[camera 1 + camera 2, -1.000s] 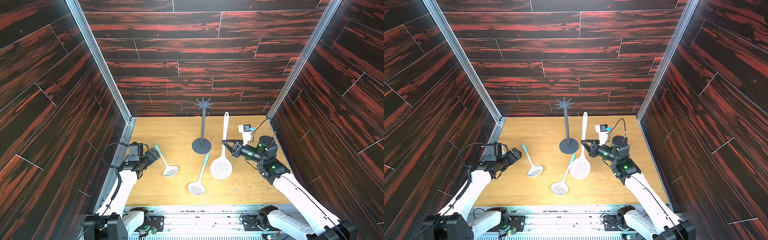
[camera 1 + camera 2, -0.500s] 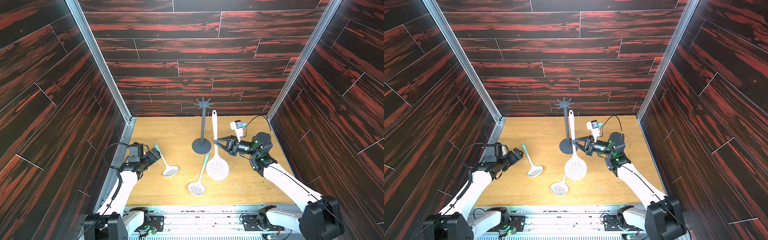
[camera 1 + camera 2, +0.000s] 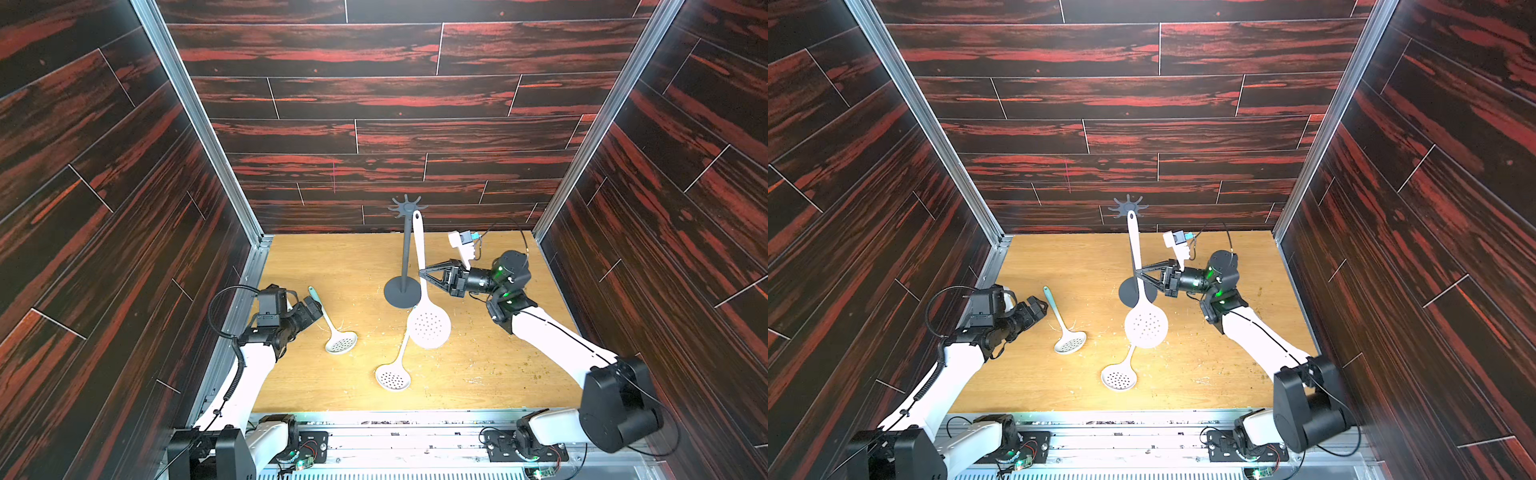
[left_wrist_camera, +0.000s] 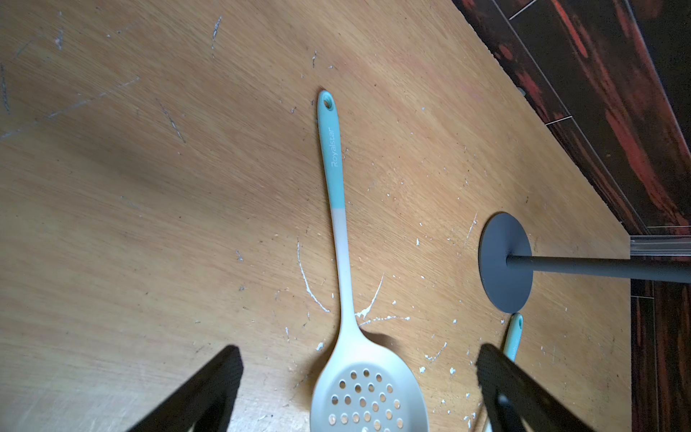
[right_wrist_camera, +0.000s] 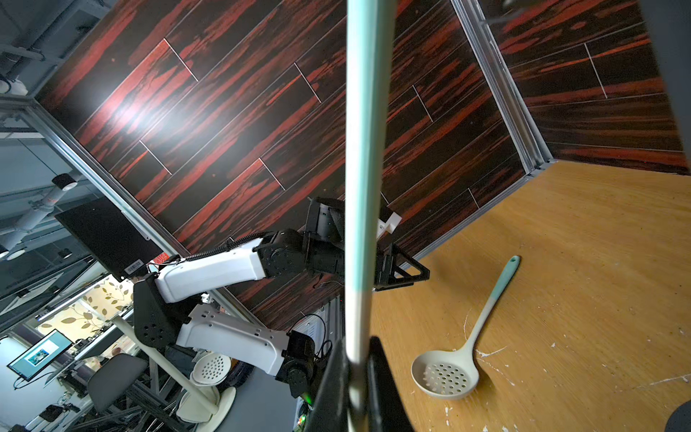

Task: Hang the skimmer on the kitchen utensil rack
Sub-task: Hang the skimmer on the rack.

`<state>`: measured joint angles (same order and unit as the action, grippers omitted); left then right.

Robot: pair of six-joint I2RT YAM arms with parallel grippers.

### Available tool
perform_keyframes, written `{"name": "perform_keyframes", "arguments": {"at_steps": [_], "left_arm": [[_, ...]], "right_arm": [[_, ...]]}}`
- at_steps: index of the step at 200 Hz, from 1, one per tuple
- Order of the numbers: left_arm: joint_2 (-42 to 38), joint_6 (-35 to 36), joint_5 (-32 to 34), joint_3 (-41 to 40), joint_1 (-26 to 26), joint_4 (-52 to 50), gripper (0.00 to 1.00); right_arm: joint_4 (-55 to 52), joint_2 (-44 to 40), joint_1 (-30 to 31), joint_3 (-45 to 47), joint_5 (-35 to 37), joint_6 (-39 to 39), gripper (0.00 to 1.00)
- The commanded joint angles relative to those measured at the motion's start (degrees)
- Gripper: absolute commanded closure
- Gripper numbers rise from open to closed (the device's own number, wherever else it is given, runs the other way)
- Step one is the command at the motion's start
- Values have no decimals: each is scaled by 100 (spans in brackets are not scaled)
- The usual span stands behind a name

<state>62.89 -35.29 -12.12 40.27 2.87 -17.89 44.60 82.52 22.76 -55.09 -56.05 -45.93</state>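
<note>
The right gripper (image 3: 422,275) has its fingers (image 5: 377,377) pinched on the shaft of the large skimmer (image 3: 429,325), which it holds nearly upright with the bowl down. The right wrist view cuts off both the bowl and the handle tip. The kitchen utensil rack (image 3: 405,253) stands toward 12 o'clock on the table (image 3: 478,374). In the top right view the skimmer's handle overlaps its pole. The tip sits just at 5 o'clock of the crown (image 3: 409,206), and whether the hanging hole has met a hook cannot be told.

The left gripper (image 3: 316,305), fingers spread wide and empty, sits low at 9 o'clock by the handle end of a small teal-handled skimmer (image 3: 338,338). Another small skimmer (image 3: 394,372) lies at 6 o'clock, its handle partly hidden behind the large bowl.

A second ago the large skimmer stood well toward 3 o'clock of the rack. It has since shifted in against the pole, and its tip is now nearer the crown. The left arm has not moved.
</note>
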Motion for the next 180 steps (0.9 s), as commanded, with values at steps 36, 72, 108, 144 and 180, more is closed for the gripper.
{"name": "perform_keyframes", "arguments": {"at_steps": [36, 72, 108, 144, 180], "left_arm": [[-23, 136, -71, -54, -14, 46, 0], [3, 136, -81, -47, -15, 42, 0], [15, 145, -95, -59, -15, 50, 0], [20, 143, -111, -76, -15, 74, 0], [30, 145, -124, -64, -15, 84, 0]], "right_arm": [[533, 446, 17, -341, -169, -154, 100], [674, 657, 18, -352, -155, -232, 100], [810, 790, 0, -303, -135, -294, 100], [988, 900, -30, -282, -142, -410, 100], [1307, 975, -44, -164, -166, -608, 100]]}}
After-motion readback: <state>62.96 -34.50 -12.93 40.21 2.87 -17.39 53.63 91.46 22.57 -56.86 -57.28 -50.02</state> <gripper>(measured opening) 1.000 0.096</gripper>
